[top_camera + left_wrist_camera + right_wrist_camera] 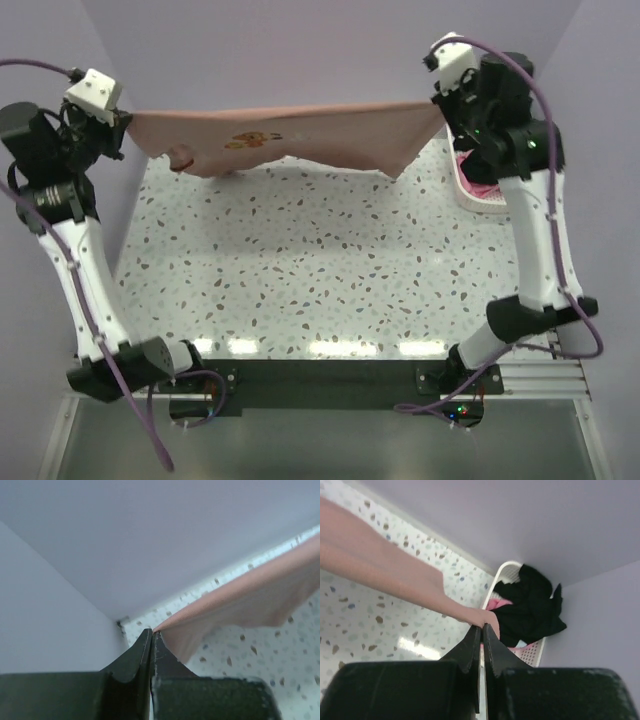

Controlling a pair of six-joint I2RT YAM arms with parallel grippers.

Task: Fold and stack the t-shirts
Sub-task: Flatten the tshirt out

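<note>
One t-shirt of the three we can see is in work. The dusty salmon-pink shirt (300,140) hangs in the air over the far edge of the desk (300,280), pulled out wide between our two arms. Its upper hem is nearly straight and its lower part sags toward the surface; we cannot tell whether it touches. A small orange print (250,140) shows on it left of the middle.

Our left gripper (151,632) is pressed together on one end of the cloth near the far left corner. Our right gripper (481,628) pinches the other end near the far right corner.

We judge the task barely begun: this shirt is only spread for laying down, no fold is made, and no stack exists on the desk. The black shirt (530,605) and the brighter pink shirt (495,603) lie crumpled together in the white lattice basket (506,571) at the far right corner, the black one on top. Both have yet to be taken out, folded and stacked.

The desk is a pale terrazzo top with dark flecks, glossy enough to mirror lamps along its near edge. Plain lavender-grey walls (300,50) close it in at the back and on both sides.
</note>
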